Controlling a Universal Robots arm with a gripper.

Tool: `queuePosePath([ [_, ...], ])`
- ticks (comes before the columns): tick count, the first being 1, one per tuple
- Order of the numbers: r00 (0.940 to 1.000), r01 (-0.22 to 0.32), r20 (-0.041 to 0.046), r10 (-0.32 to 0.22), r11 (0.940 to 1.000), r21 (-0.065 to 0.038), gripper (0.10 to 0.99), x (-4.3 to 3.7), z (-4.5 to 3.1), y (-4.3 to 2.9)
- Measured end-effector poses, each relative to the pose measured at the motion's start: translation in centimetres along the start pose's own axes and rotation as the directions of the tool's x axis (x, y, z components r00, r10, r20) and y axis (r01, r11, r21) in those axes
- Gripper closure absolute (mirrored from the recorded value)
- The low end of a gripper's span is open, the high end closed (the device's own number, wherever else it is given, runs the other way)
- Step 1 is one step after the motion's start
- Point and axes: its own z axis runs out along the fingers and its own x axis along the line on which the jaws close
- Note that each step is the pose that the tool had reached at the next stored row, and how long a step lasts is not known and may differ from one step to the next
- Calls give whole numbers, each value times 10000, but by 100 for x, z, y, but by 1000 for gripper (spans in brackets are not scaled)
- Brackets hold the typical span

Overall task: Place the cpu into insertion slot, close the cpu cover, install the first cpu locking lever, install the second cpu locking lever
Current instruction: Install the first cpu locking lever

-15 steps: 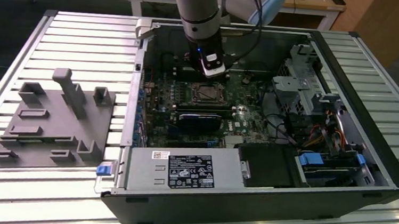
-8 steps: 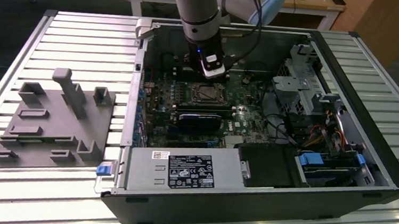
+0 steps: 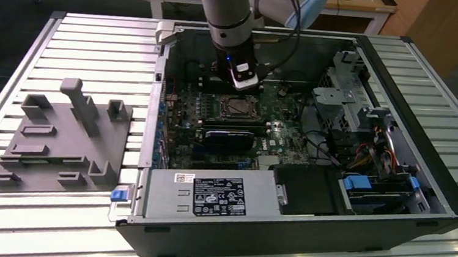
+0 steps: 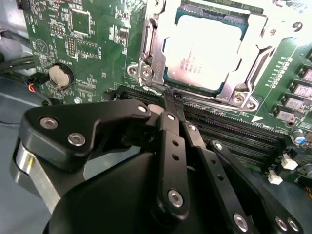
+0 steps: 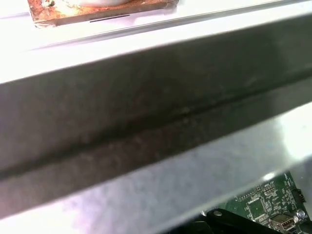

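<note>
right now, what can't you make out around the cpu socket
- Second wrist view: the gripper tip overlaps the edge of the cpu cover, so whether it pinches a lever is unclear.
- First wrist view: a grey metal bar blocks most of the green board.
- Exterior view: the insertion slot is too small to show its levers.

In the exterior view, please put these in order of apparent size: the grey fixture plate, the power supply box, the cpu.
1. grey fixture plate
2. power supply box
3. cpu, by far the smallest
</note>
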Motion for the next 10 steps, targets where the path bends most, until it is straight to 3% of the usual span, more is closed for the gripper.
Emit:
queuePosePath([
  [4,10000,2,1,-2,10000,6,980,-7,-35,8],
  [10,10000,2,2,-2,10000,7,980,-31,-155,34],
])
